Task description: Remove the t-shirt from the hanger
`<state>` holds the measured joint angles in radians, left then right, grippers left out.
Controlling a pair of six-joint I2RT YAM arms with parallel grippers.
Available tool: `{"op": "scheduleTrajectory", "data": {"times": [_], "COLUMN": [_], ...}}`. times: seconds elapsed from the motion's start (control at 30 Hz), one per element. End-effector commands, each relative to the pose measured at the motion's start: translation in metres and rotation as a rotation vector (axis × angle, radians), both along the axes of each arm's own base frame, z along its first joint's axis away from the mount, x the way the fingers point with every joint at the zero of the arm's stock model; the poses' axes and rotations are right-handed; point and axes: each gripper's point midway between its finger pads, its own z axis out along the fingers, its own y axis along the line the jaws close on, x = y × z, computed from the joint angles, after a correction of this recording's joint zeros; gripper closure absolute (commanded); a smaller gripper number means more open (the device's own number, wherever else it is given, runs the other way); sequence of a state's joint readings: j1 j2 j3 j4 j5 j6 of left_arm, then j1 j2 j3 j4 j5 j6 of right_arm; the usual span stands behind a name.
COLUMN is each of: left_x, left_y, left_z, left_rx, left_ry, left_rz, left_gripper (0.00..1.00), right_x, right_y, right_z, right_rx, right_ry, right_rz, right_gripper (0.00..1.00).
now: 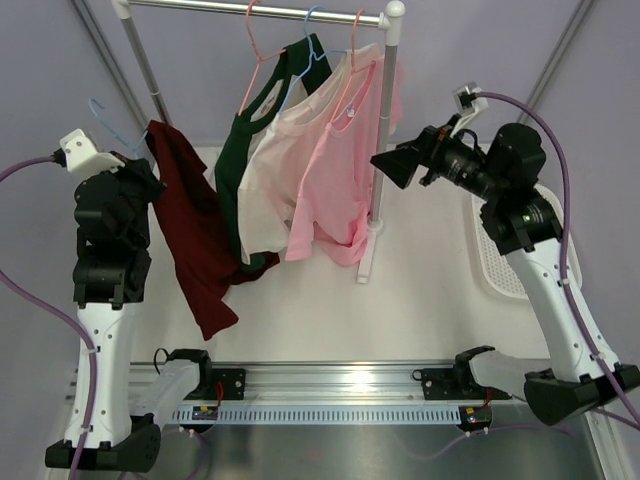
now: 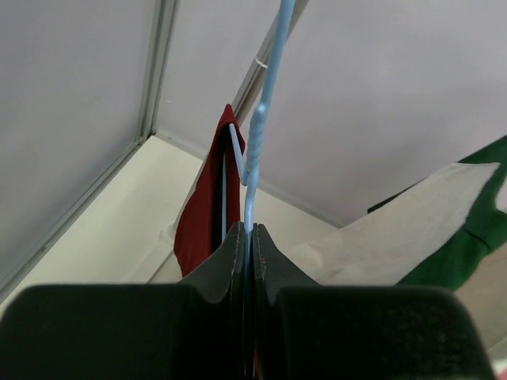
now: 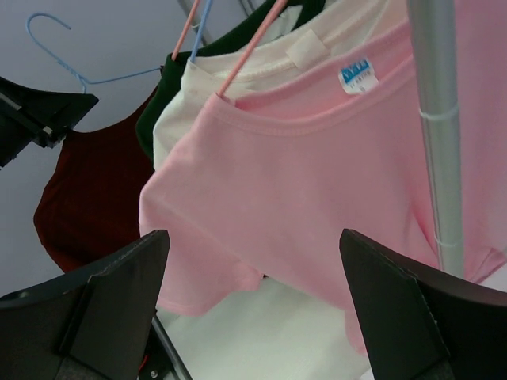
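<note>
- Matt, soft cloth: the dark red t-shirt.
- Matt knit cloth, ribbed at the collar: the pink t-shirt.
- Thin, smooth wire with a slight sheen: the light blue hanger.
- Smooth brushed metal: the rack pole.
- Matt black plastic: the left claw.
- Smooth, matt white: the surface.
- Shiny bare metal: the rail at the near edge.

1. The left arm stands upright along the left edge of the top view, its wrist bent toward the upper centre.
2. The left gripper has its jaws pressed together on the blue hanger wire.
3. The right arm leans up the right side, wrist turned left.
4. The right gripper has its jaws spread wide, gripping nothing.
</note>
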<state>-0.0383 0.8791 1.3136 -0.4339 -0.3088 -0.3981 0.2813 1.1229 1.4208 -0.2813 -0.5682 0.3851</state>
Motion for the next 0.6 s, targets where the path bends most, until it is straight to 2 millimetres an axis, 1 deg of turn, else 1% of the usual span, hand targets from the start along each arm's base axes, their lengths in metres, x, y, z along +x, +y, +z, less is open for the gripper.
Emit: {"op": "scheduleTrajectory", "data": {"times": [0.0, 0.03, 0.07, 0.1, 0.13, 0.17, 0.2, 0.3, 0.33, 0.4, 0.43, 0.47, 0.5, 0.53, 0.57], "left_x": [0.001, 0.004, 0.004, 0.003, 0.005, 0.004, 0.003, 0.003, 0.003, 0.004, 0.003, 0.007, 0.007, 0.006, 0.008], "left_y": [0.019, 0.023, 0.026, 0.033, 0.036, 0.040, 0.045, 0.054, 0.055, 0.060, 0.060, 0.061, 0.061, 0.061, 0.061], "left_z": [0.009, 0.005, -0.001, -0.005, -0.005, -0.014, -0.017, -0.031, -0.033, -0.044, -0.050, -0.053, -0.058, -0.066, -0.069], "left_rx": [-0.030, -0.036, -0.047, -0.048, -0.068, -0.064, -0.062, -0.063, -0.061, -0.057, -0.058, -0.061, -0.064, -0.071, -0.076], "left_ry": [-0.038, -0.020, 0.005, 0.023, 0.033, 0.073, 0.090, 0.149, 0.161, 0.195, 0.223, 0.243, 0.265, 0.301, 0.317], "left_rz": [0.120, 0.143, 0.168, 0.215, 0.241, 0.262, 0.298, 0.367, 0.377, 0.412, 0.421, 0.427, 0.435, 0.444, 0.455], "left_gripper": [1.00, 1.00, 1.00, 1.00, 1.00, 1.00, 1.00, 1.00, 1.00, 1.00, 1.00, 1.00, 1.00, 1.00, 1.00], "right_x": [-0.006, -0.009, -0.011, -0.017, -0.019, -0.023, -0.030, -0.037, -0.048, -0.053, -0.061, -0.063, -0.066, -0.079, -0.082], "right_y": [0.035, 0.043, 0.051, 0.071, 0.079, 0.087, 0.105, 0.129, 0.140, 0.155, 0.164, 0.174, 0.180, 0.190, 0.199], "right_z": [0.014, 0.024, 0.024, 0.016, 0.019, 0.018, 0.013, 0.002, 0.000, -0.005, -0.008, -0.017, -0.021, -0.024, -0.032], "right_rx": [-0.055, -0.081, -0.097, -0.120, -0.139, -0.151, -0.170, -0.218, -0.218, -0.218, -0.221, -0.237, -0.250, -0.254, -0.262], "right_ry": [-0.049, -0.104, -0.116, -0.104, -0.136, -0.145, -0.142, -0.175, -0.186, -0.188, -0.187, -0.173, -0.183, -0.189, -0.190], "right_rz": [0.136, 0.150, 0.166, 0.212, 0.230, 0.248, 0.287, 0.333, 0.371, 0.410, 0.443, 0.467, 0.483, 0.517, 0.534], "right_gripper": [0.01, 0.01, 0.00, 0.00, 0.01, 0.01, 0.00, 0.01, 0.00, 0.00, 0.00, 0.01, 0.01, 0.00, 0.00]}}
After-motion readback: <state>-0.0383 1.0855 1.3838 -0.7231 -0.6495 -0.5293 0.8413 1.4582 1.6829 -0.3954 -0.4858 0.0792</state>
